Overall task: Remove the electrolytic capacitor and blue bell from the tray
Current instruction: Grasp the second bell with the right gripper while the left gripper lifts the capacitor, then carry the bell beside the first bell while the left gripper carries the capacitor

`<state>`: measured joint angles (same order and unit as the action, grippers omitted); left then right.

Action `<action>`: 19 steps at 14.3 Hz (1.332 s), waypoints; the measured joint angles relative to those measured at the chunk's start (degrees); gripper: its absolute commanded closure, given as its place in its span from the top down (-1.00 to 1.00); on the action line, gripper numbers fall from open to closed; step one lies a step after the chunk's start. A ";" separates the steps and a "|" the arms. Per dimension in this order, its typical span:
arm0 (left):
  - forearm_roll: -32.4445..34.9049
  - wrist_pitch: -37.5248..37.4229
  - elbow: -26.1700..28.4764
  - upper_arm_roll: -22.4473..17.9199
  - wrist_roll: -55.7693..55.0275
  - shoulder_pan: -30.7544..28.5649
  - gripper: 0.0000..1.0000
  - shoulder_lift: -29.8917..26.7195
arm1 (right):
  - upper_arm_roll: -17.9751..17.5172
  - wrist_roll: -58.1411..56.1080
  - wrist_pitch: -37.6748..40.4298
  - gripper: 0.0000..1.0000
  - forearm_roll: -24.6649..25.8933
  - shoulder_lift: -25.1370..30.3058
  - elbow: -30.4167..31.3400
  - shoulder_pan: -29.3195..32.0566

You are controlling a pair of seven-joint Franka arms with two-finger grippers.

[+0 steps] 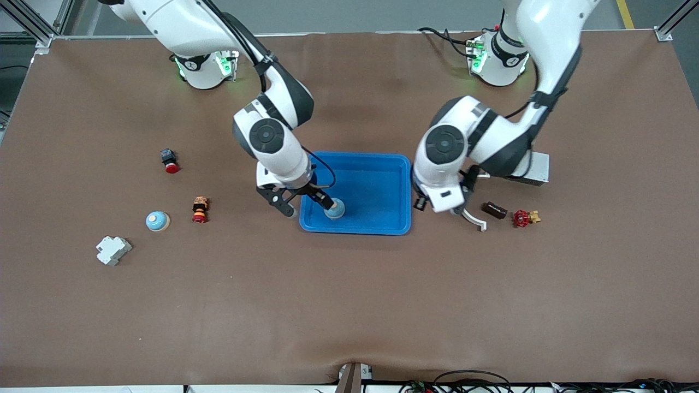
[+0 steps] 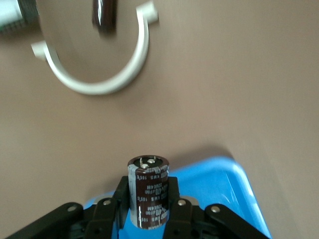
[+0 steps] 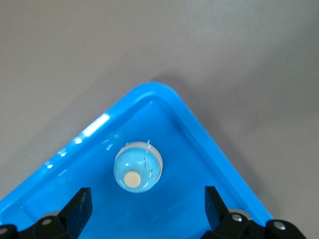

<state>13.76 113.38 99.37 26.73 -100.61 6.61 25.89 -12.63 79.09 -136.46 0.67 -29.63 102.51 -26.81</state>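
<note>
A light-blue bell (image 1: 335,209) with a cream button sits in the blue tray (image 1: 377,180), in the corner nearest the front camera toward the right arm's end. My right gripper (image 1: 304,204) hangs open just above that corner. In the right wrist view the bell (image 3: 138,169) lies clear of both fingertips (image 3: 79,206), and the gripper (image 3: 147,211) is empty. My left gripper (image 1: 421,203) is over the tray's edge at the left arm's end. It (image 2: 148,201) is shut on a dark-brown capacitor (image 2: 148,174), held upright.
A white C-shaped clamp (image 1: 474,218), a second brown capacitor (image 1: 495,210), a red valve (image 1: 523,218) and a grey box (image 1: 538,168) lie toward the left arm's end. A second bell (image 1: 158,221), two red-button parts (image 1: 170,160) (image 1: 200,210) and a white block (image 1: 113,250) lie toward the right arm's end.
</note>
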 measured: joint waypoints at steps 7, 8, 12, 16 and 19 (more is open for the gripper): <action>0.03 -1.97 0.26 -0.18 19.61 -12.84 -1.00 -1.29 | 0.63 10.81 0.08 1.00 7.43 -7.21 -5.12 -5.19; 0.29 -2.02 0.60 -0.20 22.11 -14.46 -1.00 -1.28 | 0.92 11.00 0.05 1.00 7.90 -8.26 -5.77 -5.41; 3.97 -2.02 2.44 -0.25 29.61 -19.24 -1.00 -1.02 | 1.52 11.04 -0.02 1.00 8.42 -10.85 -7.46 -5.49; 6.55 -2.02 3.64 -0.27 41.14 -23.48 -1.00 -0.95 | 2.79 11.04 -0.02 1.00 8.46 -11.83 -8.44 -6.28; 6.65 -1.95 3.84 -0.27 52.00 -27.36 -1.00 -0.91 | 3.67 11.05 -0.03 1.00 8.47 -13.19 -9.80 -7.00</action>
<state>20.40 111.43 103.20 26.46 -48.61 -20.74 24.98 -8.96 90.14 -136.48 9.14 -42.82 92.71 -33.80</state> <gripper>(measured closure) 0.661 0.000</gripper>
